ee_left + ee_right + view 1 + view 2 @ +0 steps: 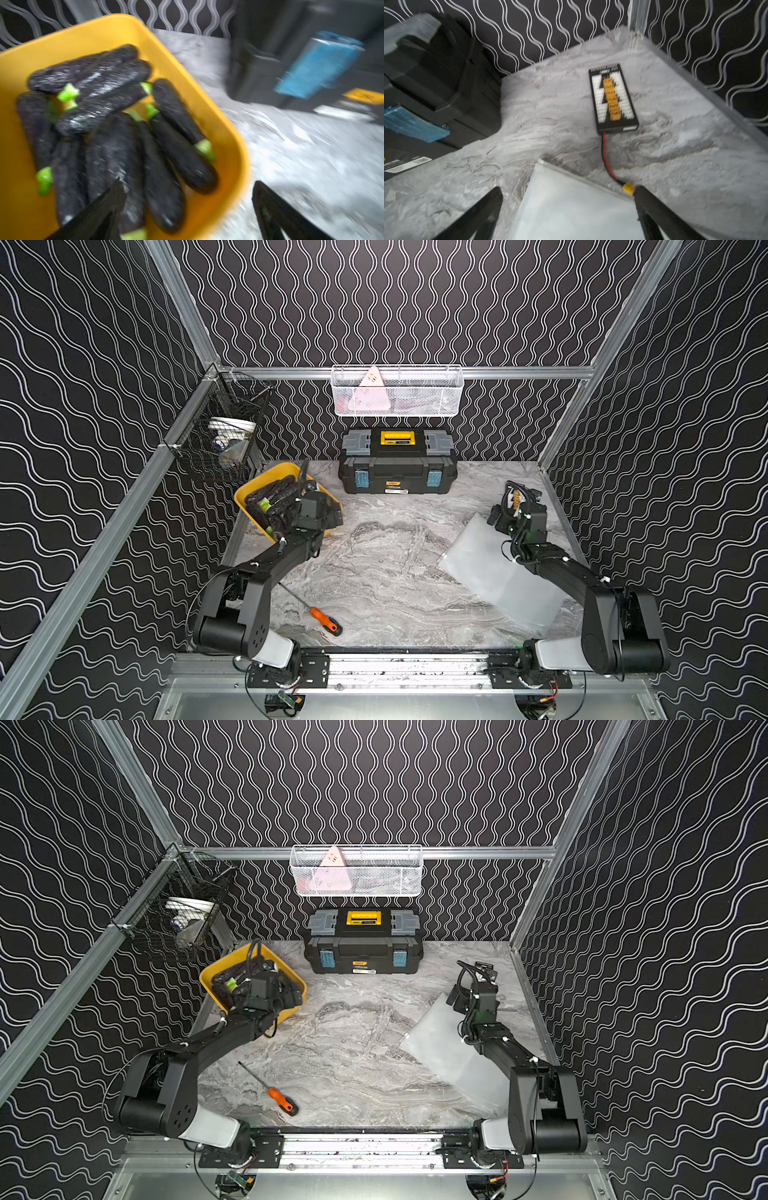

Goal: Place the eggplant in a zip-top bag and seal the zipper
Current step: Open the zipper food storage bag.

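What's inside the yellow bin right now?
The yellow bin holds a pile of dark eggplants with green stems, lying across one another. Whatever lies beneath the pile cannot be seen, and in both top views the left arm covers part of the bin.

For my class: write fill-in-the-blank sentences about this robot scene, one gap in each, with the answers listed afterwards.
The eggplants lie in a ____ tub. The right claw, above a corner of the zip-top bag, is ____ and holds nothing. The screwdriver has an ____ handle. The toolbox stands below the ____ wire basket.
Missing words: yellow; open; orange; white.
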`<state>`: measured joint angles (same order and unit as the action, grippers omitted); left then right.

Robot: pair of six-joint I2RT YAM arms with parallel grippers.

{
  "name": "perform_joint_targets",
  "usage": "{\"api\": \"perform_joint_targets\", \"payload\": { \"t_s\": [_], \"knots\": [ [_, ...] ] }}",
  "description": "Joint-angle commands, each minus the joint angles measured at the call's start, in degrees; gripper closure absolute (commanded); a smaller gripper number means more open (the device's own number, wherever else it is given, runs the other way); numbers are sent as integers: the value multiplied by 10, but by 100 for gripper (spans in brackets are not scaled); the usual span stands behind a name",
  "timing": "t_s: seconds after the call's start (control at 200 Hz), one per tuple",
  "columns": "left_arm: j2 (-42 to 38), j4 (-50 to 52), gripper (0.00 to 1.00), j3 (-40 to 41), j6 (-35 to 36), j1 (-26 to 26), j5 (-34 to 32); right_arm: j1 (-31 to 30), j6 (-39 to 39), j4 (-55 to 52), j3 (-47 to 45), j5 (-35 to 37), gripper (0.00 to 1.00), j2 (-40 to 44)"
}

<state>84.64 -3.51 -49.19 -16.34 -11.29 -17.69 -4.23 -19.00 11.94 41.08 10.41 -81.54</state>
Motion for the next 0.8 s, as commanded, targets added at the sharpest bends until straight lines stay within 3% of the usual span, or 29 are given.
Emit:
{"api": "perform_joint_targets", "payload": {
  "t_s": [0.0,0.145,0.21,0.525,0.796],
  "knots": [
    [-29,85,1,-18,-40,-46,-79,-36,-74,-165,40,38,2,-25],
    [-83,110,1,-7,-89,-62,-58,-82,-110,-204,64,37,10,-56],
    [-82,143,1,-21,-107,-70,-50,-91,-125,-217,81,17,19,-80],
    [-69,225,1,-49,-134,-110,-68,-175,-170,-263,133,56,40,-159],
    [-56,243,1,-71,-133,-114,-63,-183,-184,-286,148,73,46,-190]
  ]
}}
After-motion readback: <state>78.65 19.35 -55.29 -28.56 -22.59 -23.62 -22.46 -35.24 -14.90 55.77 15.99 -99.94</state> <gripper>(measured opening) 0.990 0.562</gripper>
